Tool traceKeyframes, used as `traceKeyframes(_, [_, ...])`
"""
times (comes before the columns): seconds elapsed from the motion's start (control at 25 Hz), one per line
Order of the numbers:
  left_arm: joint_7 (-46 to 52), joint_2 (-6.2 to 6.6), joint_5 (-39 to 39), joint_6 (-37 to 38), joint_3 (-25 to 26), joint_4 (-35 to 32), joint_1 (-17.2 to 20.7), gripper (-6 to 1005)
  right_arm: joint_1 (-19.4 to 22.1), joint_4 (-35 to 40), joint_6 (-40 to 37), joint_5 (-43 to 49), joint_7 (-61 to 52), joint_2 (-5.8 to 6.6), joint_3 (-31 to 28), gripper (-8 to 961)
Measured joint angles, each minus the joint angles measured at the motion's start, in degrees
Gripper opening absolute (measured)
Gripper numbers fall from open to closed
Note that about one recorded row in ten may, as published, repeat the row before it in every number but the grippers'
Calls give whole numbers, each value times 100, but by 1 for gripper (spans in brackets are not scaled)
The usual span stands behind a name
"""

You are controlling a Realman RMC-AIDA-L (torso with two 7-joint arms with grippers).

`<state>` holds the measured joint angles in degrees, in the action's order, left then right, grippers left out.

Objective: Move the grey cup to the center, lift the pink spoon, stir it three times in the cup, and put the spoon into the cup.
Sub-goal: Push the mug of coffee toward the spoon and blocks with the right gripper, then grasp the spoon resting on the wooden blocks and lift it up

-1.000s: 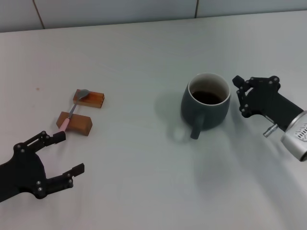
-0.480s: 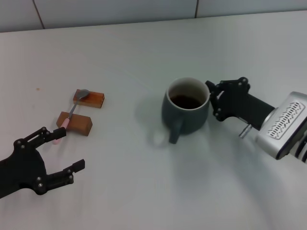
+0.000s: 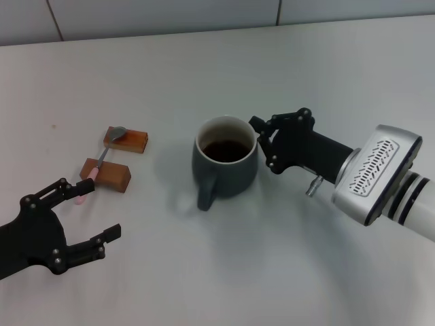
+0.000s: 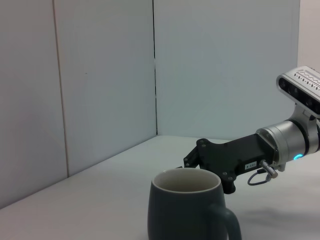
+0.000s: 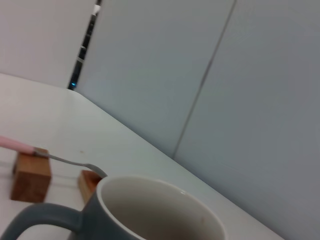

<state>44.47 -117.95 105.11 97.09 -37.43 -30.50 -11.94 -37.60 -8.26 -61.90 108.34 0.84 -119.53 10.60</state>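
While our right gripper (image 3: 262,146), fingers pressed together, leans on the rounded dark grey-blue ceramic mug (image 3: 224,163) mid-table, we judge low, steady pushing keeps its liquid level. Our spread left gripper (image 3: 80,221) waits near the slim pink-handled spoon (image 3: 100,160) bridging two orange-brown blocks (image 3: 105,174).

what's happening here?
The right end effector is pressed against the far-right side of the grey cup, pushing it across the table toward the middle; over the last second the cup has slid leftward. The cup stands upright with dark liquid inside. The pink spoon has not been picked up: it lies bridged across two orange-brown blocks. The left end effector hovers open near the spoon's handle end, holding nothing.
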Motion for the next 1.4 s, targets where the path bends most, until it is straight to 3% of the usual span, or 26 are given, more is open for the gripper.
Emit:
traceKeyframes(0.36, [103, -37, 0, -6, 117, 0, -4, 861, -106, -237, -47, 138, -48, -10, -73, 3])
traceKeyframes(0.52, [505, -41, -13, -105, 147, 0, -59, 861, 206, -195, -504, 101, -63, -7, -562, 7])
traceKeyframes(0.72, [595, -40, -16, -135, 180, 3, -74, 861, 877, 42, -1626, 99, -536, 20, -1424, 12])
traceKeyframes(0.76, [406, -37, -60, -97, 494, 301, -83, 861, 1107, 326, -2157, 141, -1046, 26, -1395, 13])
traceKeyframes(0.88, [278, -31, -74, -22, 583, 391, -67, 861, 1320, 672, -2668, 239, -1641, 36, -1253, 16])
traceKeyframes(0.96, [278, -31, -74, -22, 583, 391, -67, 861, 1634, 1270, -3256, 487, -2354, 51, -857, 18])
traceKeyframes(1.28, [227, -26, -88, 153, 597, 438, -27, 860, 2071, 2343, -3619, 1307, -3492, 68, 99, 26])
traceKeyframes(1.4, [225, -30, -88, 160, 597, 442, -28, 860, 2154, 2451, -3590, 1523, -3553, 69, 116, 29])
